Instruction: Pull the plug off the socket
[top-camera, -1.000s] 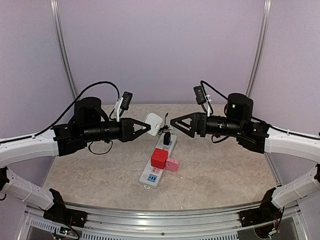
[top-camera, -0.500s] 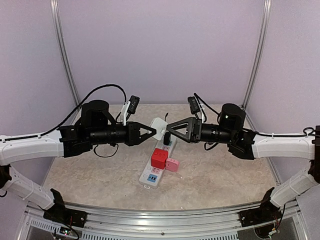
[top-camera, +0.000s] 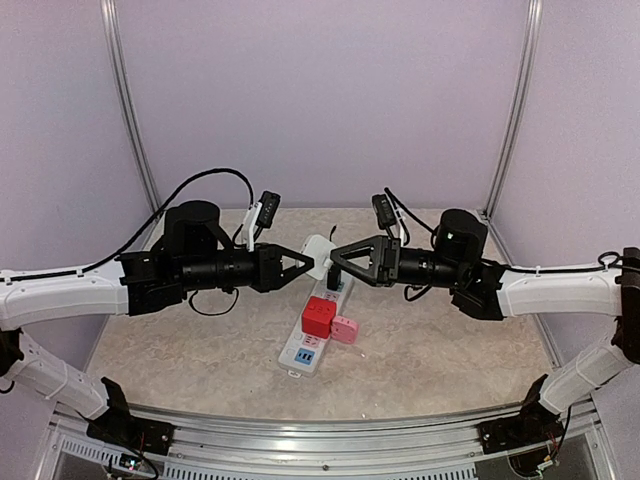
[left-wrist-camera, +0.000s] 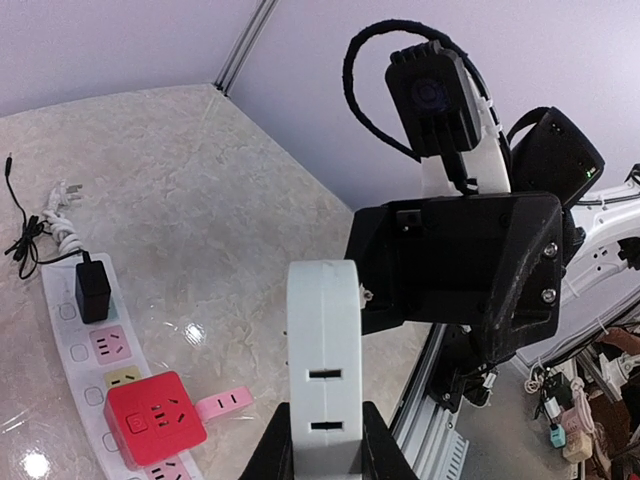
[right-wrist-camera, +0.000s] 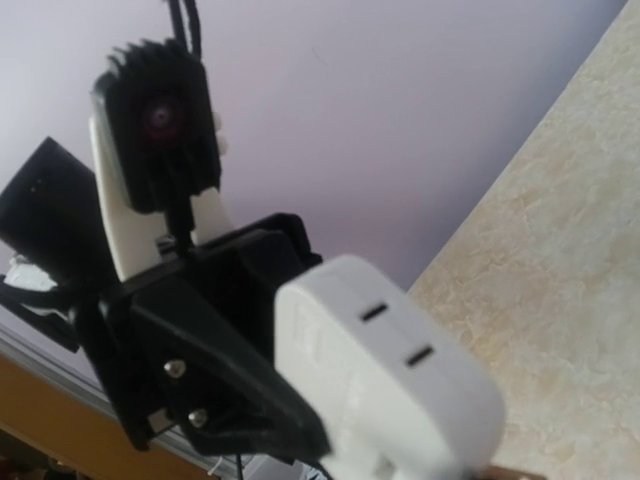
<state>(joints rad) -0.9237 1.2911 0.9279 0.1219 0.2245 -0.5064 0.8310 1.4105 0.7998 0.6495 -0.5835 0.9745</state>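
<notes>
A white plug (top-camera: 318, 252) hangs in the air above the far end of the socket (top-camera: 291, 361), clear of it. My left gripper (top-camera: 300, 262) is shut on its lower end; in the left wrist view its fingers (left-wrist-camera: 270, 450) clamp the plug (left-wrist-camera: 324, 340) from both sides. My right gripper (top-camera: 335, 255) comes in from the right, tips at the plug's other side. In the right wrist view the plug (right-wrist-camera: 390, 380) fills the lower middle and hides my own fingers. The socket (left-wrist-camera: 58, 330) lies on the table below.
On the socket sit a red cube adapter (top-camera: 320, 314), a pink plug (top-camera: 345, 329) beside it, and a black adapter (top-camera: 334, 274) at the far end. The socket's white cord (left-wrist-camera: 55, 225) is bundled beyond the strip. Walls enclose the table on three sides.
The right arm has swung in from the right until its tips reach the white plug. The left arm has carried the plug slightly right and forward, still gripping it.
</notes>
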